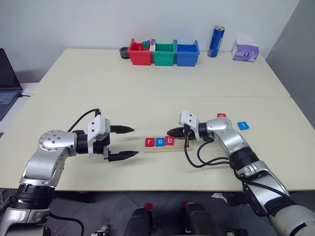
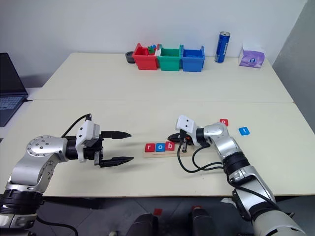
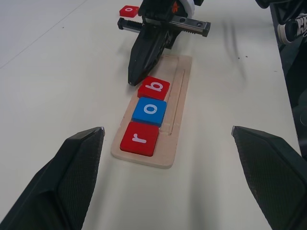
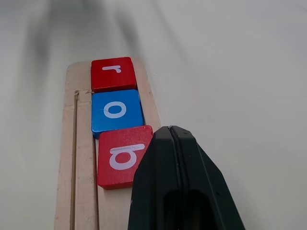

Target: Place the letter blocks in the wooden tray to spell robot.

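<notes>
Wooden tray [image 1: 170, 147] holding r, o, b blocks [image 1: 160, 142], right pincer [image 1: 171, 132] clenched empty beside b, left pincer [image 1: 129, 142] released

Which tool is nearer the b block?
Right. The right tool, shut, has its tip right beside the b block on the tray. The left tool, open, hangs off the tray's r end.

Pincer-hidden corner of b block [image 4: 122, 160]

Head pair high, facing down, wrist cameras close, all sharing wooden tray [image 1: 167, 146]
</notes>
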Controlling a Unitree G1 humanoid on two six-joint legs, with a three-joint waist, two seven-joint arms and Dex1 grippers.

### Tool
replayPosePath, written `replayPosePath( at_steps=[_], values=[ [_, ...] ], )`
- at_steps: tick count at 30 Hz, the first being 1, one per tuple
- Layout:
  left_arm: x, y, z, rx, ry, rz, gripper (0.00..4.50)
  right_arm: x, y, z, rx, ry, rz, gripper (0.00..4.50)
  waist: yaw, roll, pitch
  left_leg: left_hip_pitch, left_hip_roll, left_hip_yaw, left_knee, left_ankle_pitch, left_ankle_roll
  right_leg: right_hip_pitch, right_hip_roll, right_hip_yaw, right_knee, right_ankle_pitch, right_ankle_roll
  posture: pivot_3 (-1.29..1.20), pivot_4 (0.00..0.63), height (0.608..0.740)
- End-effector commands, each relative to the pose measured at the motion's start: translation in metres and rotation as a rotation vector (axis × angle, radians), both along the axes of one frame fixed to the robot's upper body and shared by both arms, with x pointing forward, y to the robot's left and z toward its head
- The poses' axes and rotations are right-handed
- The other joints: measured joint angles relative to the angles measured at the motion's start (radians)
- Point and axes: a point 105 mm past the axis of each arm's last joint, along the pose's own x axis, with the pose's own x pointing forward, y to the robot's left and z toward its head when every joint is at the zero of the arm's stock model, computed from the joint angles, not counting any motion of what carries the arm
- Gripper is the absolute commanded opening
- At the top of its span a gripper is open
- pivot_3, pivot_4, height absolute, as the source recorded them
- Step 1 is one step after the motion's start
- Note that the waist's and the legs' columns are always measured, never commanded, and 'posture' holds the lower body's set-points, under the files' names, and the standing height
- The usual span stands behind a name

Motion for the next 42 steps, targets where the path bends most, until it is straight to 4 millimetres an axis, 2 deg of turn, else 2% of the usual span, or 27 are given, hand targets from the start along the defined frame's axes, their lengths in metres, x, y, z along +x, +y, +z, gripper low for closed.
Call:
replayPosePath(
  at_steps=[1, 15, 22, 42],
  values=[
    [0.002, 0.002, 0.010, 0.011, -0.048, 0.002, 4.50, -0.004, 0.006, 0.011, 0.004, -0.051, 0.051, 0.02, 0.000, 0.000, 0.000, 0.000, 0.000, 0.000, 0.000, 0.000, 0.000, 0.000, 0.000, 0.000, 0.000, 0.000, 0.000, 0.00, 0.150, 0.740],
    [0.004, 0.002, 0.011, 0.015, -0.052, 0.006, 4.50, -0.008, 0.009, 0.013, -0.017, -0.132, 0.095, 0.02, 0.000, 0.000, 0.000, 0.000, 0.000, 0.000, 0.000, 0.000, 0.000, 0.000, 0.000, 0.000, 0.000, 0.000, 0.000, 0.00, 0.150, 0.740],
    [0.004, 0.002, 0.010, 0.015, -0.051, 0.008, 4.50, 0.002, 0.010, 0.027, 0.009, -0.189, 0.068, 0.02, 0.000, 0.000, 0.000, 0.000, 0.000, 0.000, 0.000, 0.000, 0.000, 0.000, 0.000, 0.000, 0.000, 0.000, 0.000, 0.00, 0.150, 0.740],
    [0.005, 0.001, 0.012, 0.011, -0.057, 0.012, 4.50, 0.000, 0.013, 0.023, -0.079, -0.378, 0.162, 0.02, 0.000, 0.000, 0.000, 0.000, 0.000, 0.000, 0.000, 0.000, 0.000, 0.000, 0.000, 0.000, 0.000, 0.000, 0.000, 0.00, 0.150, 0.740]
  ],
)
